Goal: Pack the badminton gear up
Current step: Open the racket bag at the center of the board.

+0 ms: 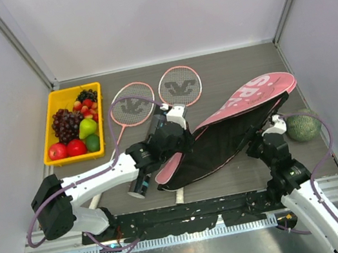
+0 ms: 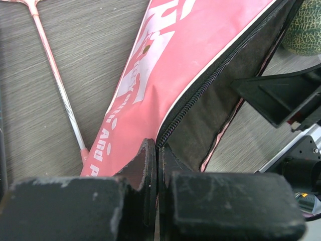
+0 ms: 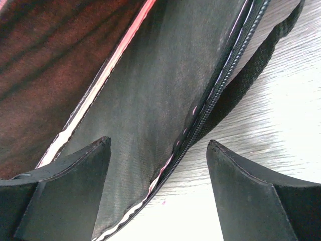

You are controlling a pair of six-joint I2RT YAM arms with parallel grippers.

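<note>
Left gripper [image 2: 157, 150]: jaws clenched on the zipper edge of the pink racket-shaped fabric "SPORT" bag [image 1: 248, 95], holding the top flap up. Right gripper [image 3: 158, 143]: jaws released, straddling the lower zipper edge (no grip). The bag lies on the grey wood-grain desk [image 1: 223, 64], long axis 8 to 2 o'clock, mouth opening toward 5. The two pink-framed rackets with white handles [image 1: 179, 86] sit at 11 o'clock of the left jaws, on the bag's closed side, heads at 12. Left gripper is nearer them but busy; right is free.

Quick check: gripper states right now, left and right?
Left gripper: closed, pinching the bag at its zipper edge.
Right gripper: open, jaws either side of the bag's lower zipper edge, holding nothing.
</note>
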